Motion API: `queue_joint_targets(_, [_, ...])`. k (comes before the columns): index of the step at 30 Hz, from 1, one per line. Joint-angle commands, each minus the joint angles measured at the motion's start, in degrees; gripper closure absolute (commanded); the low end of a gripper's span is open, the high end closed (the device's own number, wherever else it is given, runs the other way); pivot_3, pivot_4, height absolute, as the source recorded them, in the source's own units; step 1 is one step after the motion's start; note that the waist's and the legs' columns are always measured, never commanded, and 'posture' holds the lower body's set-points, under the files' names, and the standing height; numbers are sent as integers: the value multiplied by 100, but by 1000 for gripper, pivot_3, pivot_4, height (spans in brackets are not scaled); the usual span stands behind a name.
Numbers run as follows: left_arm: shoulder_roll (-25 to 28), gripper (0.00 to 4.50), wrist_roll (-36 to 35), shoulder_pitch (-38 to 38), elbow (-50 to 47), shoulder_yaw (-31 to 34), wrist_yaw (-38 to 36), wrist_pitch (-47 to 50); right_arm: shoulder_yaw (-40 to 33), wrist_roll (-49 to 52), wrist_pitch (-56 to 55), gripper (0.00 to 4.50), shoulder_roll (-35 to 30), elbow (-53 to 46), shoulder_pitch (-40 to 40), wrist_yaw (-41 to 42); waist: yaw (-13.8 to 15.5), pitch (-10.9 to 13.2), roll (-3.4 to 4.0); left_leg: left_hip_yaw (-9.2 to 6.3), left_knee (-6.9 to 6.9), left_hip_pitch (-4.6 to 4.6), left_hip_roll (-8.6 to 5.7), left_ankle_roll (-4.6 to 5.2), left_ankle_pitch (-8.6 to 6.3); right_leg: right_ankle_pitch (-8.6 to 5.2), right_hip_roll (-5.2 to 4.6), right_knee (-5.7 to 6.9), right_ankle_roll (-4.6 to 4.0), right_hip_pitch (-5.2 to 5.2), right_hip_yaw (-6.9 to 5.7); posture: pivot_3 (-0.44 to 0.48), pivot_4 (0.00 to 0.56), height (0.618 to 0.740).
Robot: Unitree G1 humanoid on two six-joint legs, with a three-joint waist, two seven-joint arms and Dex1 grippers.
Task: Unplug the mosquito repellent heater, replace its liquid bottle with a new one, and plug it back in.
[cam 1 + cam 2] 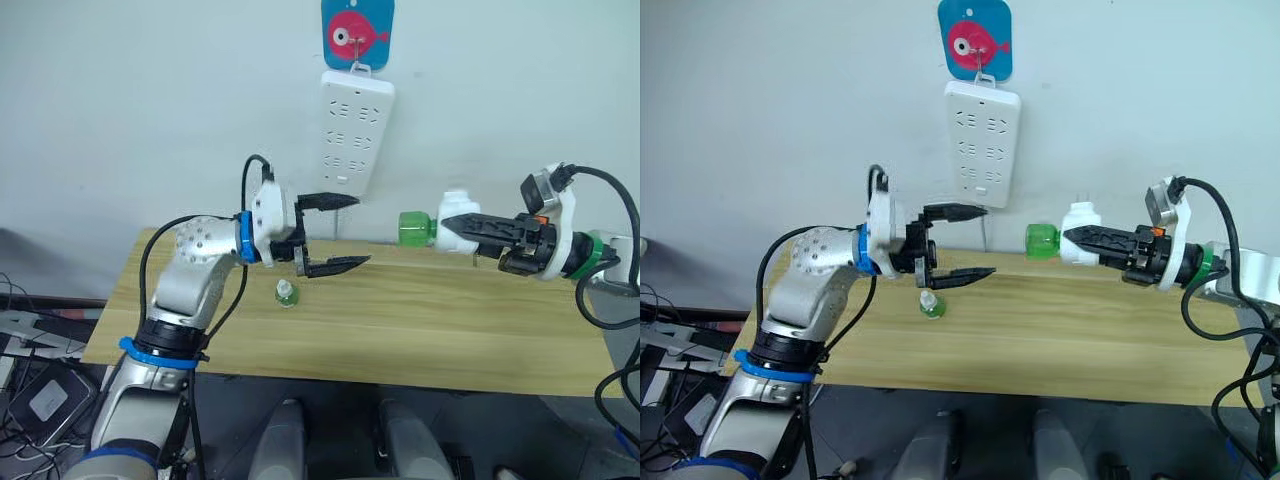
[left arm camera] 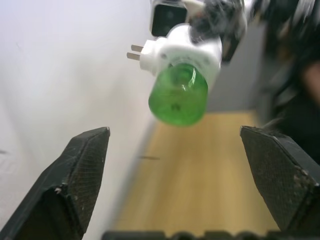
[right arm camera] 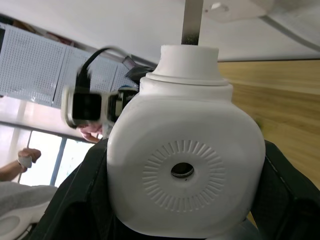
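Mosquito repellent heater: small white plastic unit, rounded body, held in the air above the far edge of the surface, unplugged, well apart from the power strip. Round vented face with radiating slots and a central hole, seen in the right wrist view. Two metal prongs projecting from the side.

Green liquid bottle: translucent green plastic, cylindrical, fitted into the heater, pointing toward the left gripper.

Right gripper: two black fingers clamped on the heater's white body, one on each side.

Left gripper: two black fingers spread wide apart, empty, tips pointed at the green bottle but short of it. Finger pads finely textured, wedge-shaped.

Second bottle: small, green body with pale cap, upright on the surface below the left gripper, near the far edge.

Surface: light wood-grain top, rectangular, against a pale wall.

Power strip: long white plastic block, several socket rows, hung upright on the wall above the surface, sockets unoccupied.

Hook plate: blue card with a pink fish figure, fixed to the wall, carrying the power strip.
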Motion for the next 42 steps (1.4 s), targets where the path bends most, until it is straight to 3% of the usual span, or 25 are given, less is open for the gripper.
queue_joint_targets(1, [-165, 20, 1092, -159, 841, -9, 441, -2809, -203, 146, 110, 1383, -1, -41, -151, 26, 12, 0, 0, 2, -1, 0, -2, 1, 0, 0, -3, -1, 0, 0, 1, 36, 259, 740])
queue_joint_targets(4, [-332, 20, 1634, -418, 1608, -141, 828, -4249, -166, 146, 158, 1383, 69, -82, -175, 31, 20, 0, 0, 0, -2, -4, -4, 2, -1, 0, -6, -5, 1, 0, -1, 44, 258, 740])
queue_joint_targets(7, [-517, 20, 2067, -760, 2182, -160, 1344, -4854, -134, 146, 214, 1383, 141, -174, -192, 54, 47, 0, 0, -5, 0, -8, -5, 2, -1, 1, -7, -2, 1, -1, -6, 40, 258, 740])
queue_joint_targets(13, [-784, 20, 2671, -1265, 2950, -367, 2135, -5428, -151, 146, 125, 1383, 413, -476, -147, 11, 27, 0, 0, -7, 1, -7, -5, 2, -1, 1, -5, 5, 3, -1, -10, 32, 253, 740])
queue_joint_targets(24, [-814, 20, 3174, -1579, 3273, -701, 3040, -5772, -160, 146, 84, 1383, 510, -754, -12, 21, 5, 0, 0, -11, 2, -8, -6, 2, -1, 1, -3, 8, 3, -2, -13, 26, 250, 740])
queue_joint_targets(27, [-734, 615, 3027, -1581, 3276, -844, 3147, -5878, -161, 146, 78, 1383, 502, -806, 41, 37, -9, 0, 0, -11, 2, -8, -5, 2, -1, 1, -3, 8, 3, -2, -14, 22, 245, 740])
queue_joint_targets(32, [-590, 2204, 2842, -1589, 3249, -1073, 3238, -5941, -156, 146, 76, 1383, 483, -818, 54, 43, -45, 0, 0, -13, 2, -7, -5, 2, 0, 1, -3, 10, 3, -2, -14, 22, 245, 740])
queue_joint_targets(35, [-511, 2262, 2616, -1561, 3169, -1262, 3219, -5929, -150, 146, 78, 1383, 462, -827, 75, 46, -51, 0, 0, -13, 2, -7, -4, 2, 0, 1, -2, 11, 3, -3, -14, 24, 237, 740])
queue_joint_targets(37, [-444, 2262, 1707, -1386, 2858, -1692, 2655, -5291, -137, 146, 93, 1383, 414, -830, 88, 58, -52, 0, 0, -14, 2, -7, -4, 2, 0, 1, -2, 10, 3, -2, -14, 24, 237, 740])
queue_joint_targets(39, [-361, 2262, 204, -1028, 2002, -1994, 1677, -3723, -111, 146, 121, 1383, 317, -859, 105, 92, -58, -1, 1, -15, 2, -7, -4, 1, 0, 1, -3, 11, 3, -2, -13, 24, 237, 740])
queue_joint_targets(42, [-72, 2262, -1599, -704, 451, -1922, 1006, -339, -53, 146, 200, 1383, 17, -1013, 183, 266, -73, -1, 1, -40, 1, -9, -2, 0, 0, 1, -7, 7, 2, -4, -11, 23, 233, 740])
